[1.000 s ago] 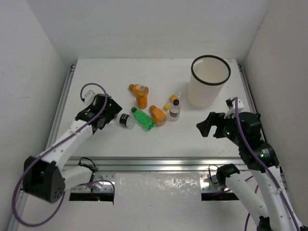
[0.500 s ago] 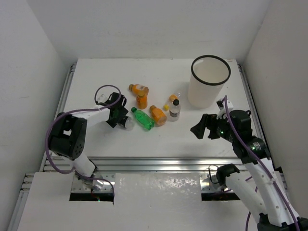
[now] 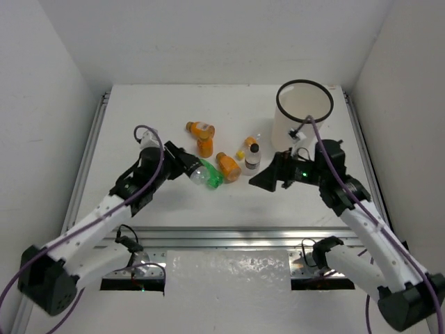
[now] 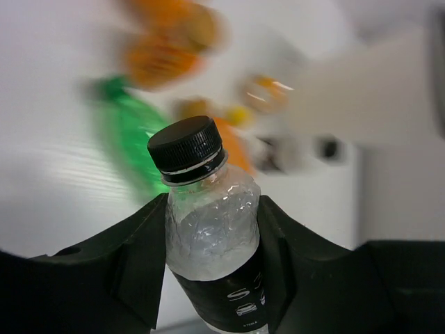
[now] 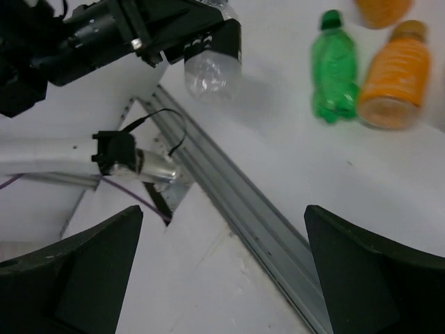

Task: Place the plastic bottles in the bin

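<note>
Left gripper clamps clear bottle; green bottle just beside.

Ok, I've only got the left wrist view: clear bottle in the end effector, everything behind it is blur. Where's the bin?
Observer: The bin stands upright at the far right corner of the table.
Operator: Anything in my path there?
Observer: The right end effector hangs open just in front of the bin, beside an upright clear bottle.
Operator: And what's closest to my bottle?
Observer: The green bottle lies on the table right beside your held bottle.
</note>
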Controlling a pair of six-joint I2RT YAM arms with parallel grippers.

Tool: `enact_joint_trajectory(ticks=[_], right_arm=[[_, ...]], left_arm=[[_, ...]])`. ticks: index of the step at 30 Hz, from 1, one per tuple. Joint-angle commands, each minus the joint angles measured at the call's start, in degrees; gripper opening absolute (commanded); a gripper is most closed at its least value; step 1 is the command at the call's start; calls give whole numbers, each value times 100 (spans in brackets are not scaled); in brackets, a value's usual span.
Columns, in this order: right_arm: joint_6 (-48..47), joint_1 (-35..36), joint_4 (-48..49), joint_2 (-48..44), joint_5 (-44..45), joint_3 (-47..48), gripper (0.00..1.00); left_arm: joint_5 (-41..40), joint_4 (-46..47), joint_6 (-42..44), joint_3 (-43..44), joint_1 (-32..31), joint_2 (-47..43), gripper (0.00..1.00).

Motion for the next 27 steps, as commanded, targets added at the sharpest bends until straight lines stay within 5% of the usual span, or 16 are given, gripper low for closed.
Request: enact_joint_trajectory(ticks=[1,5,12,15,16,18,19,20,25,27], right_arm=[[538,782,1910,675,-442,342,99],[784,1477,2827,1501,-257,579,99],[942,1839,3336,1968,52,694,97],[1109,1848,3451,2012,-89,712,82],[1109,1848,3434,2038,-98,712,57],[1022,1857,3173,2030,-37,764,24],[830,1822,2970,1943,103,825,4],[689,1795,2420,1881,652,913,4],[-568,1349,387,1704,3667,2247,2],[-779,649,-369,2037,4619,2959,2]], left_arm=[[1821,1890,656,-415,-440,-903,0],[2833,2926,523,-371,-878,-974,0],[3046,3465,444,-152,-1223,-755,0],[3046,3755,374,-204,-1223,-649,0],[3011,3825,383,-204,-1223,-640,0],[2853,3783,435,-47,-1223,-649,27],[2426,3286,479,67,-1223,-666,78],[2091,2863,610,442,-1223,-675,97],[-1107,-481,463,1737,-1223,-491,100],[-1872,-971,260,1958,-1214,-359,100]])
